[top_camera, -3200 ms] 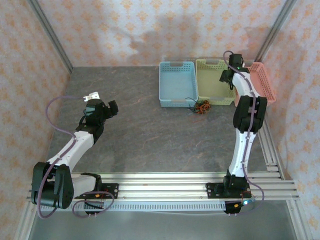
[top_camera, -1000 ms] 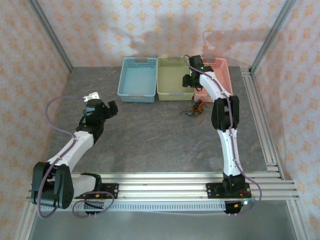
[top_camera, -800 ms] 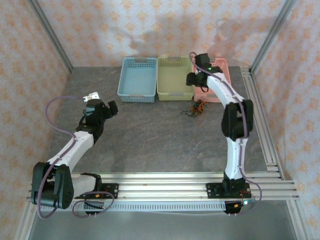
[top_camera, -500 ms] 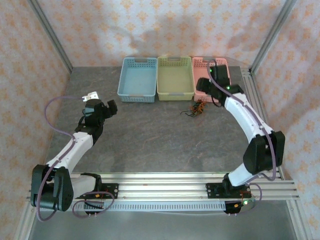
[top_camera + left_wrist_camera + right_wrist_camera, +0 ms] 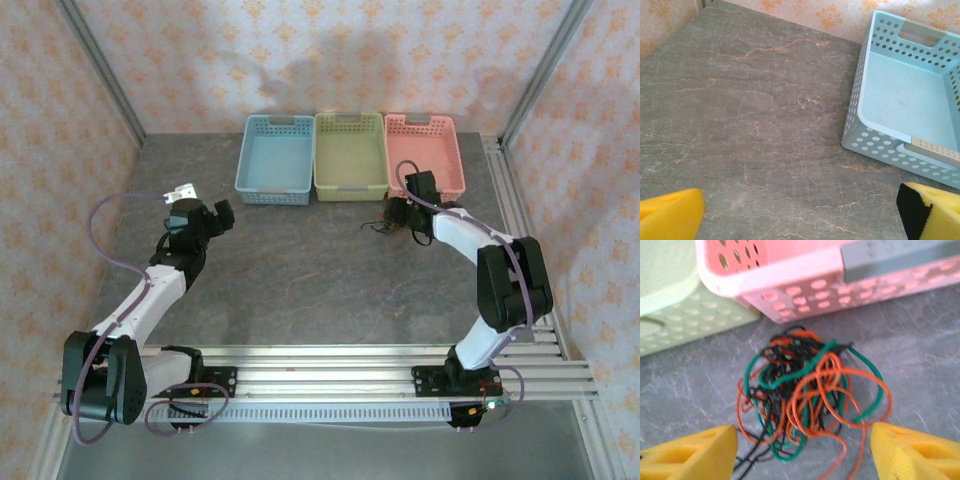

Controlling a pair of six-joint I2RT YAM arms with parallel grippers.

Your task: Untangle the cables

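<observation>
Cables (image 5: 809,399) just beside pink basket (image 5: 805,290)

From above I can't tell the cables (image 5: 380,226) apart; the right gripper (image 5: 402,218) hides their right side. Up close, the pink basket (image 5: 805,280) is blurred and cropped at the top.

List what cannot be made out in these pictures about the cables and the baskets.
- Top view: the cables are too small to count, and the right arm covers most of them.
- Right wrist view: blur and overlap hide how the strands cross; the bottom edge cuts the lowest ones.
- Right wrist view: the top edge cuts off the pink basket.
- Left wrist view: the blue basket runs off the right edge.
</observation>
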